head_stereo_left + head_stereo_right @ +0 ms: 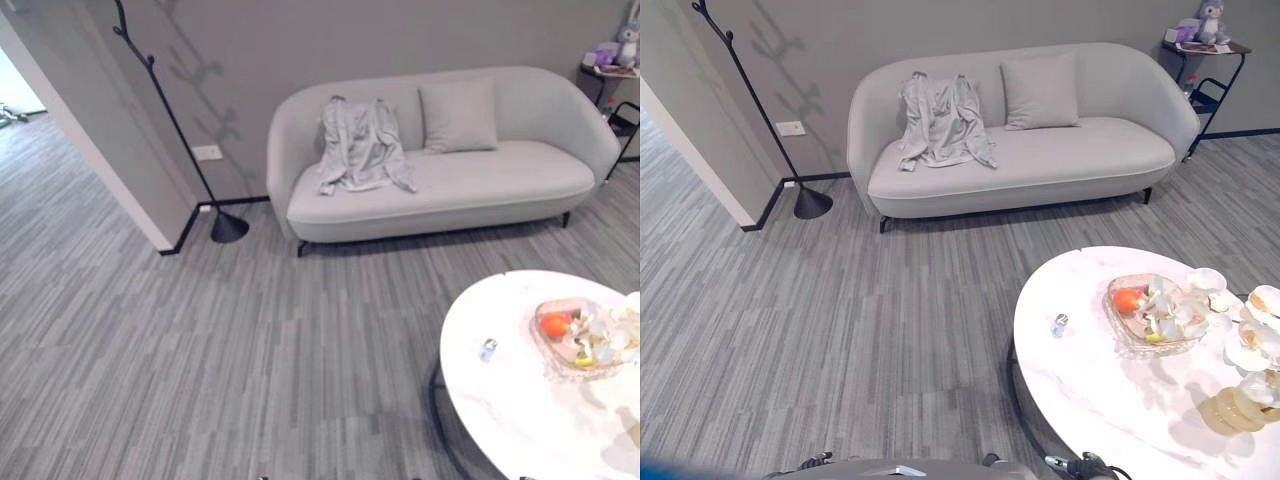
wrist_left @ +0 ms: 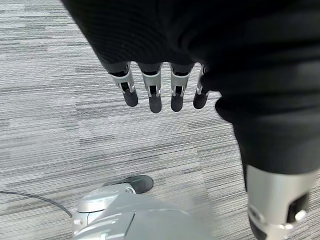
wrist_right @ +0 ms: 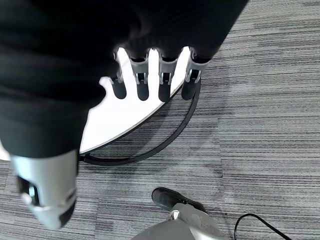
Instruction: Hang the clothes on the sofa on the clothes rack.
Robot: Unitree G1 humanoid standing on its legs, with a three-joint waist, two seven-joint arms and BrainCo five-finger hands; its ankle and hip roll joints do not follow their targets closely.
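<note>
A: Hands?
B: Left hand (image 2: pixel 165 70) hangs over bare floor (image 2: pixel 60 130), fingers (image 2: pixel 155 97) straight and relaxed, holding nothing, touching nothing. Right hand (image 3: pixel 155 65) same: fingers (image 3: pixel 143 87) straight, empty, above the worktop (image 3: pixel 120 117) edge and its dark ring base (image 3: pixel 165 140).
A: Clothes?
B: Grey garment (image 1: pixel 360 145) draped over the sofa (image 1: pixel 500 180) backrest at its left end, hem spilling onto the seat. A cushion (image 1: pixel 458 116) leans just beside it.
A: Rack?
B: Black rack (image 1: pixel 170 120) stands by the wall corner left of the sofa, round base (image 1: pixel 228 228) on the floor, apart from the sofa. Nothing hung on the visible pegs.
A: Anything else?
B: Round white worktop (image 1: pixel 1110 400) near the robot carries a glass dish (image 1: pixel 1150 315) of fruit and a small bottle (image 1: pixel 1059 324). Side shelf (image 1: pixel 1205 60) with a plush toy (image 1: pixel 1210 18) sits past the sofa's right end.
</note>
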